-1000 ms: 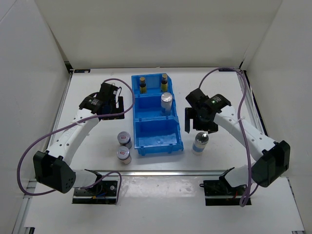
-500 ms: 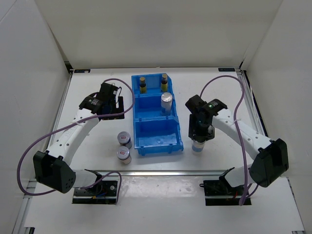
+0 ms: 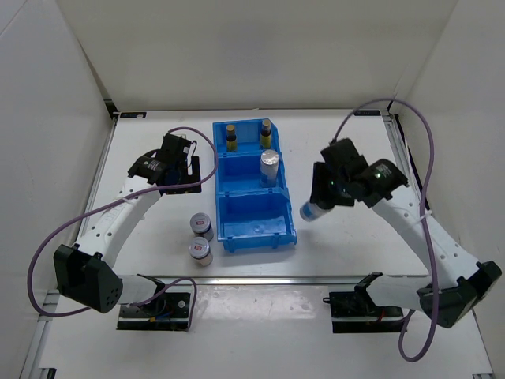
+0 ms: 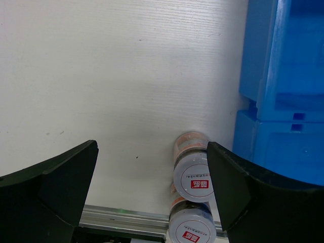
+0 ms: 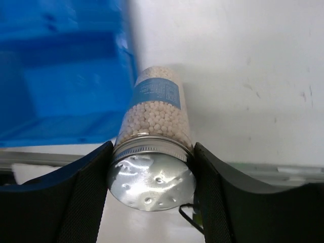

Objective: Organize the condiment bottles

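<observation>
Right claw (image 3: 322, 197) grasps tilted silver-lidded cylinder (image 5: 154, 109) beside right edge of blue bin (image 3: 293, 215); left claw (image 4: 152, 152) released, over open surface (image 4: 111, 76)

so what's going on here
The right tool grips a silver-lidded bottle of white beads, tilted, just right of the blue bin. The left tool hangs open near two short jars standing left of the bin. In the bin, two amber bottles sit in the far compartment and another silver-lidded bottle in the middle; the near compartment is empty.
</observation>
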`<state>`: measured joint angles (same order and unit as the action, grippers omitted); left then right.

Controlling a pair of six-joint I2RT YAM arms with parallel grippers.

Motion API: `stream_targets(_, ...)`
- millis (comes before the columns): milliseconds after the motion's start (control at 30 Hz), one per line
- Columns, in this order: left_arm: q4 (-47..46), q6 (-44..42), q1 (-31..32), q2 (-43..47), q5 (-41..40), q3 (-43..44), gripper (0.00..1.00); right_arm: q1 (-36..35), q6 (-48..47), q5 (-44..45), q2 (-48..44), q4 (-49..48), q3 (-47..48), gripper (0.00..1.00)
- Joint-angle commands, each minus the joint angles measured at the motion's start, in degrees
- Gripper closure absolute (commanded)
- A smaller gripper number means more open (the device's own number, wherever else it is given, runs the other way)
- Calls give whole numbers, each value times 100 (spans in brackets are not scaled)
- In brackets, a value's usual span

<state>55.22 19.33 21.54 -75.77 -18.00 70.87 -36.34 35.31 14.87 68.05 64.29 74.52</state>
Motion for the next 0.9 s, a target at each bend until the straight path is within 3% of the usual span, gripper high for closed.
stream_targets(0,-73,-26,-18,18,16,94,0,4,-586,-177,565,-743,1314,85)
stream_targets(233,-73,-26,-18,71,16,94,0,-434,-1166,-1065,2579,-936,3766,92)
stream_targets(500,-73,-26,-18,185,-37,94,0,-576,-1439,-1180,4874,-735,5825,93)
stream_targets(700,-73,-26,-18,185,-37,94,0,-576,-1439,-1127,5842,-672,6311,93)
stream_targets(867,-73,-26,-18,185,-37,94,0,-576,-1439,-1004,6167,-672,6416,87)
